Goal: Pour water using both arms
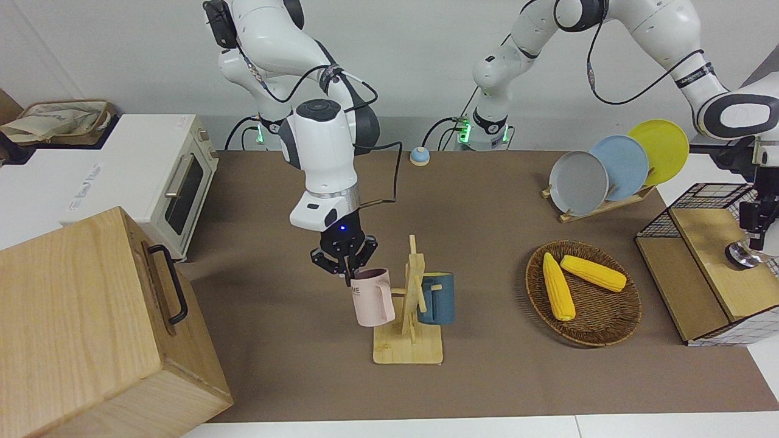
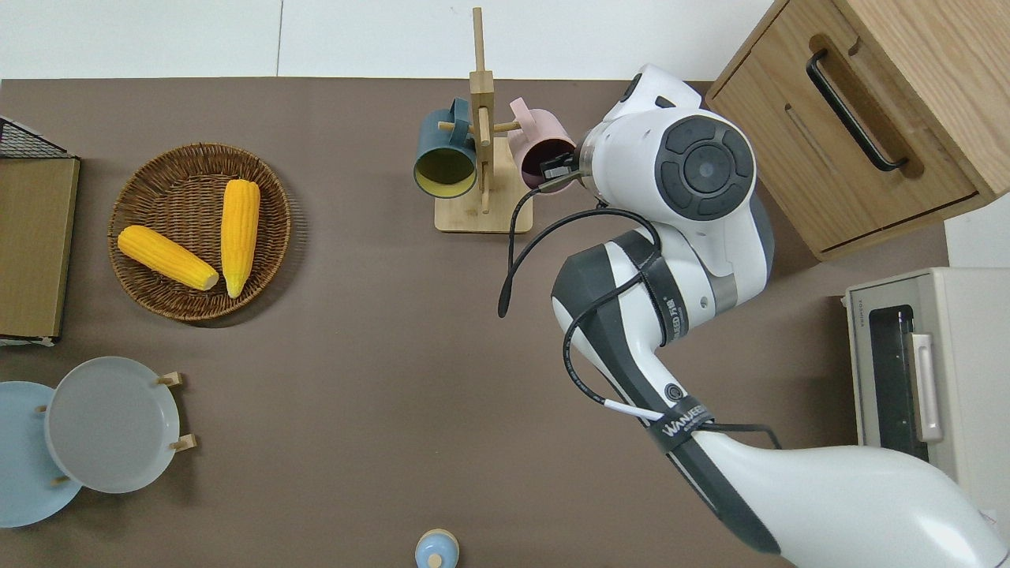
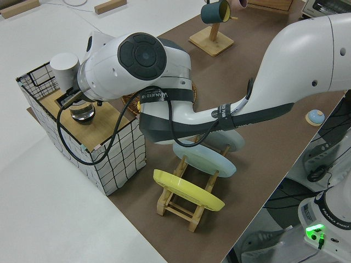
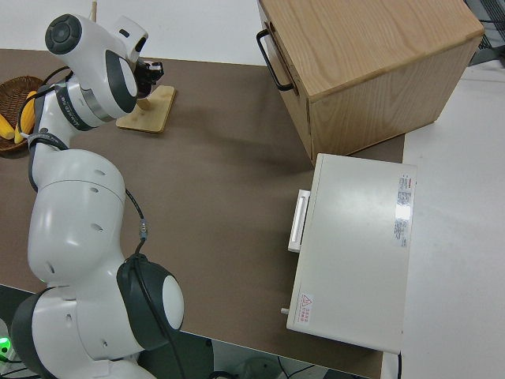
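Both arms at work: right gripper (image 1: 348, 266) on the pink mug (image 1: 372, 298), left gripper (image 1: 756, 238) at the wire crate (image 1: 694, 204).

Front view: right fingers pinch the pink mug's rim on the wooden mug rack (image 1: 409, 331), blue mug (image 1: 437, 298) beside it. Overhead hides those fingers under the wrist. "WANJEED" readable on the arm strap (image 2: 680, 420). Left side and front views show a steel cup (image 3: 83, 113) under the left gripper; fingers' state: can't tell.

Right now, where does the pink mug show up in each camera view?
Front view: the pink mug hangs on the wooden mug rack, mid-table, with the right gripper at its rim.
Overhead view: upper middle, mug beside the rack.
Left side view: only a sliver at the top edge.
Right side view: hidden by the arm.
Shared landmark: the rack.
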You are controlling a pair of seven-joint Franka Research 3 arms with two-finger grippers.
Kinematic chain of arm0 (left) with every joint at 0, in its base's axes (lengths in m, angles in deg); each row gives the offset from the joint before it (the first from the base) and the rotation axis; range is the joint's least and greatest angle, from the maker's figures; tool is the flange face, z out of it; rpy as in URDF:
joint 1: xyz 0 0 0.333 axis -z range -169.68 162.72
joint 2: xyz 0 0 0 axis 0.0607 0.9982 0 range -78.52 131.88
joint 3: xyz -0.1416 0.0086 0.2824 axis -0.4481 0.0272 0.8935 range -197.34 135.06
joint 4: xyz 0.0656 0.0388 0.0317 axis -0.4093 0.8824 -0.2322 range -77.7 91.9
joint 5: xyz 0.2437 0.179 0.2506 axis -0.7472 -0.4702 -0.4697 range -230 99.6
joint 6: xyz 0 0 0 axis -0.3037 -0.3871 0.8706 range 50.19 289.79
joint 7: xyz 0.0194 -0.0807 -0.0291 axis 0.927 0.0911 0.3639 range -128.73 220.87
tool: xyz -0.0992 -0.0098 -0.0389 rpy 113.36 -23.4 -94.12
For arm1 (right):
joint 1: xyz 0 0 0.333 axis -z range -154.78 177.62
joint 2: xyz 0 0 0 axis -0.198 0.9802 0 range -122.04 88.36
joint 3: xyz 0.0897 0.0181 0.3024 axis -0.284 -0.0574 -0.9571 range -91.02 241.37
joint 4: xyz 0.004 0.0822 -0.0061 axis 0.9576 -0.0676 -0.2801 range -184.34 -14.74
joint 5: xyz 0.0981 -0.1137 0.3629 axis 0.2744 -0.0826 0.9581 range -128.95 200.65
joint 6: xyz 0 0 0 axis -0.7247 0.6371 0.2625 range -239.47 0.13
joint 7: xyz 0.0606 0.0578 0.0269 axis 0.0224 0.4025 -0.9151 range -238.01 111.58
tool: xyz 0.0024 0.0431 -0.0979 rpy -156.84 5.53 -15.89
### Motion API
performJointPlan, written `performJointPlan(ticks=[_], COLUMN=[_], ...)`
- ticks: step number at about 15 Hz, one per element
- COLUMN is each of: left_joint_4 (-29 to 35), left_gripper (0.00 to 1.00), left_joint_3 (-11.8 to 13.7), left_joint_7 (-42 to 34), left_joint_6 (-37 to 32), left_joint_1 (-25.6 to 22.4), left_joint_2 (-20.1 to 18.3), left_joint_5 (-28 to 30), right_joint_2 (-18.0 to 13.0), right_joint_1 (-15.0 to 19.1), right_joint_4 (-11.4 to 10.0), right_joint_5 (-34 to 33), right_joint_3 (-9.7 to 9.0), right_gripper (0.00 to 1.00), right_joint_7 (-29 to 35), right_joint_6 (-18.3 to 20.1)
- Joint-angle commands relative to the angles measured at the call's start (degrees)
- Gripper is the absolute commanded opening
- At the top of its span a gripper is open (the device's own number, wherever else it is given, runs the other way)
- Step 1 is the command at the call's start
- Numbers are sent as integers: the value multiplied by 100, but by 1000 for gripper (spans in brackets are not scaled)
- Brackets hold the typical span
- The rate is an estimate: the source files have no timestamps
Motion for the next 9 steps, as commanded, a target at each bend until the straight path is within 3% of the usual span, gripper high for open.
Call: performJointPlan(ticks=[1,8,9], left_joint_4=[-491,-282,-55], left_gripper=[0,0,0], left_joint_3=[-50,-68,-68], left_joint_7=[1239,2498,2691], left_joint_6=[-436,-1562,-1598], left_joint_1=[93,312,374], left_joint_2=[-66,-1163,-1400], left_joint_5=[-962,-1808,-1835], right_joint_2=[-309,-547,-556], right_joint_1=[75,575,663], right_joint_4=[-51,-87,-87], right_joint_5=[-148,-78,-95], right_joint_3=[20,3,3], right_gripper=[0,0,0], right_joint_7=[-16,-473,-482], right_joint_6=[377,984,1238])
